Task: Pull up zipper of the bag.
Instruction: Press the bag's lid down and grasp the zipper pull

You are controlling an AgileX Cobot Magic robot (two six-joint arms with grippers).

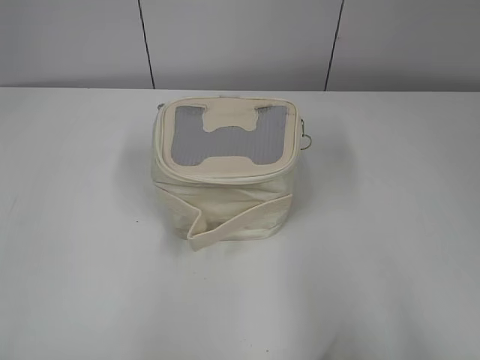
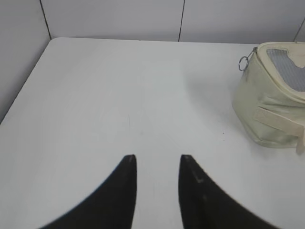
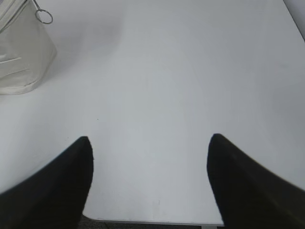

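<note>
The cream bag (image 1: 225, 202) stands mid-table with its grey mesh top panel (image 1: 229, 135) and a strap band across its front. The cream zipper (image 1: 225, 176) runs round the top rim, with a silver ring pull (image 1: 306, 136) at the right side. The bag also shows at the right of the left wrist view (image 2: 267, 114), with a ring pull (image 2: 243, 63), and at the top left of the right wrist view (image 3: 21, 57), with a ring pull (image 3: 44, 17). My left gripper (image 2: 157, 160) is open and empty, far left of the bag. My right gripper (image 3: 150, 140) is wide open and empty, right of the bag.
The white table (image 1: 375, 262) reaches back to a grey panelled wall (image 1: 240, 37). Its left edge (image 2: 24, 90) shows in the left wrist view and its near edge (image 3: 152, 222) lies just under my right gripper. Neither arm shows in the exterior view.
</note>
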